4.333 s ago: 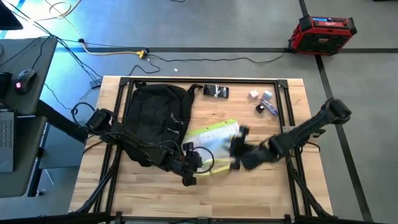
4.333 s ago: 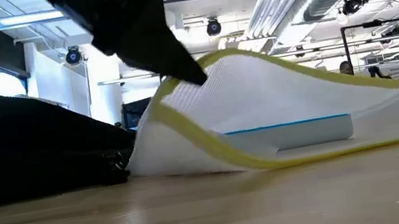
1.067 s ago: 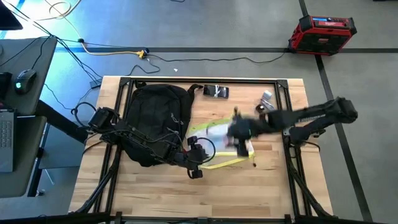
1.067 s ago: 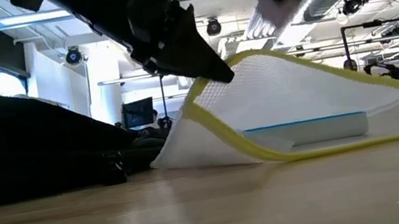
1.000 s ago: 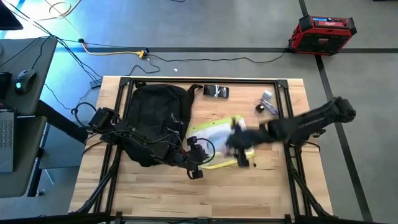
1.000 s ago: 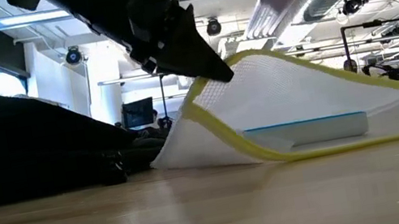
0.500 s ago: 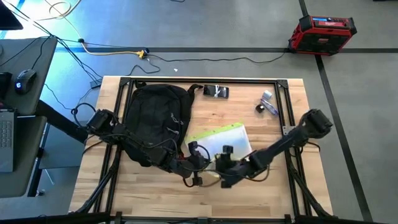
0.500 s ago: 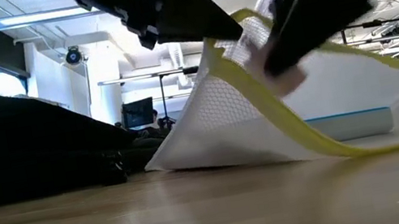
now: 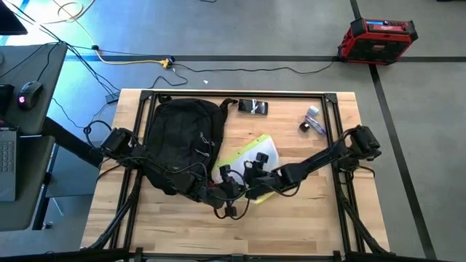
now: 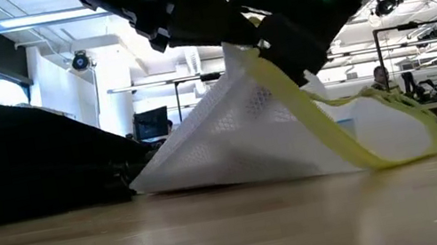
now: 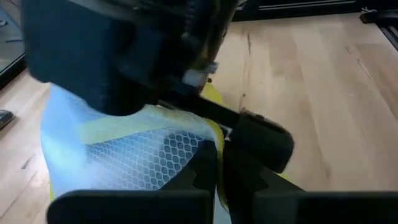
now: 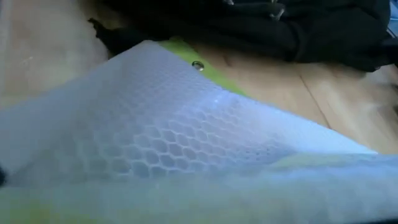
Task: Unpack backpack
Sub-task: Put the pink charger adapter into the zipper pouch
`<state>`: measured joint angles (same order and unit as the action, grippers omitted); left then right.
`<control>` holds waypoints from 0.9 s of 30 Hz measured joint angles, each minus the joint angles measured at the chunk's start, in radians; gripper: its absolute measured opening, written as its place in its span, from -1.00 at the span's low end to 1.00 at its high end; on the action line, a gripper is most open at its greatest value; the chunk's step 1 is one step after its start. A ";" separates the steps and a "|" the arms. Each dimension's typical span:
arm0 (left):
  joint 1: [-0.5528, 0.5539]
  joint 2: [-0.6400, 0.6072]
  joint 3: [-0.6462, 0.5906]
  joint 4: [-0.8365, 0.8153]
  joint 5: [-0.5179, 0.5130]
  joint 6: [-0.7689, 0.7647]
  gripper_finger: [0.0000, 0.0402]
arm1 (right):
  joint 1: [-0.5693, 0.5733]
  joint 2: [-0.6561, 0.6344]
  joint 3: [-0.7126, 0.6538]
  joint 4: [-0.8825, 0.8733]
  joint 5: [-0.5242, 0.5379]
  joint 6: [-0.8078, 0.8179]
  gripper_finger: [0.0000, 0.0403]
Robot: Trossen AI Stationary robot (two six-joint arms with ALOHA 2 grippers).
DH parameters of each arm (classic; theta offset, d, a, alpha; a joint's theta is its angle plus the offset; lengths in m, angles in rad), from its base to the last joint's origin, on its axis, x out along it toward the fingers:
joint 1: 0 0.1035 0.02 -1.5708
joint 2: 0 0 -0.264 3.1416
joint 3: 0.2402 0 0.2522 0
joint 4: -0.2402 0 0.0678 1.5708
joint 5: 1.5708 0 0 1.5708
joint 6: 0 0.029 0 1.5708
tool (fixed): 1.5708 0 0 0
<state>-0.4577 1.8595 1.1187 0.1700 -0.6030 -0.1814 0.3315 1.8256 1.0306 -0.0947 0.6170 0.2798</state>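
Note:
The black backpack lies on the table's left half. To its right, a white mesh pouch with yellow trim is tented up off the wood, its far side resting on the table. My left gripper is shut on the pouch's raised near edge. My right gripper has come in from the right and sits right beside it at the same edge. In the right wrist view the mesh fills the picture, with the backpack beyond it. My left gripper pinches the pouch's yellow-trimmed edge between its two fingers, coming from the backpack's side and slanting down. That edge is lifted to a peak. The rest of the pouch slopes down from it to the table.
A dark flat item lies at the far edge, and small items lie at the far right. Black frame rails run around the table. A red case stands on the floor. Bare wood lies along the near edge.
My right gripper has come down and toward the table's near left, from above the pouch's right side to its raised edge beside my left gripper. The pouch has bunched toward the backpack. Its peak is steeper, and its right part has drawn in.

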 joint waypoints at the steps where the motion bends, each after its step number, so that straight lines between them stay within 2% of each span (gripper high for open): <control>1: 0.000 0.000 0.000 -0.005 -0.004 0.000 -1.00 | -0.005 0.000 0.000 0.001 0.000 -0.002 -0.01; 6: 0.000 -0.002 0.000 -0.036 -0.034 -0.018 -1.00 | -0.018 0.001 -0.002 -0.010 0.013 0.077 0.68; 8: 0.000 -0.002 0.001 -0.045 -0.046 -0.030 -1.00 | -0.017 0.001 -0.002 -0.009 0.023 0.082 0.85; 10: -0.001 -0.002 0.002 -0.053 -0.046 -0.043 -1.00 | -0.017 0.001 -0.002 -0.007 0.031 0.077 0.93; 14: -0.010 -0.002 0.005 -0.052 -0.062 -0.053 -1.00 | 0.012 -0.017 -0.002 -0.021 0.049 0.079 0.93; 21: -0.030 -0.001 0.003 -0.063 -0.103 -0.049 -1.00 | 0.102 -0.077 0.003 -0.090 0.087 0.060 0.75; 24: -0.030 0.012 -0.005 -0.099 -0.110 -0.050 -1.00 | 0.134 -0.105 0.008 -0.143 0.056 0.062 0.69; 27: -0.028 0.000 0.002 -0.094 -0.126 -0.053 -1.00 | 0.146 -0.120 0.006 -0.199 -0.021 0.069 0.64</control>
<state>-0.4860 1.8597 1.1210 0.0757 -0.7288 -0.2348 0.4778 1.7052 1.0367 -0.2936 0.5965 0.3492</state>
